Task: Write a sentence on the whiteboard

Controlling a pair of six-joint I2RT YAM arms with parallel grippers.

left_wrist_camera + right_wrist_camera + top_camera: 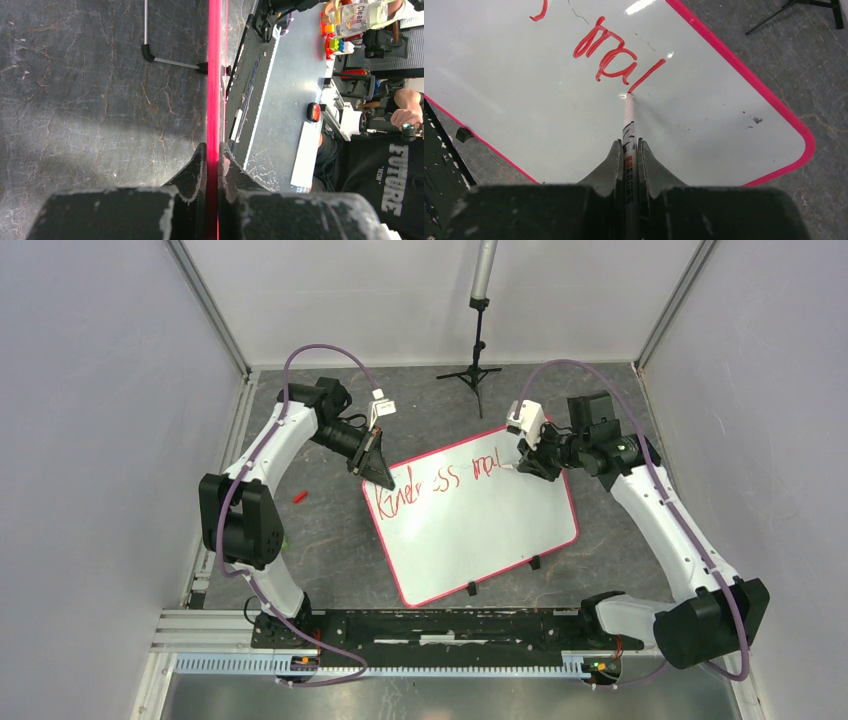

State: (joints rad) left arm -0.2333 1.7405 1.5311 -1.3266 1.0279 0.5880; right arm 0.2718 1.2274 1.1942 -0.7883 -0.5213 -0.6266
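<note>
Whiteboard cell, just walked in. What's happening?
The left gripper is shut on the whiteboard at its far-left corner, clamping the rim. The right gripper grips a marker with its tip on the board, at the end of a red stroke. The sentence is only partly there: roughly "Kindness" plus the start of a second word, on one line. The near half of the board is blank.

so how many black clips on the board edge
2 clips, both on the board's near edge: one left, one further right. More may be hidden.
</note>
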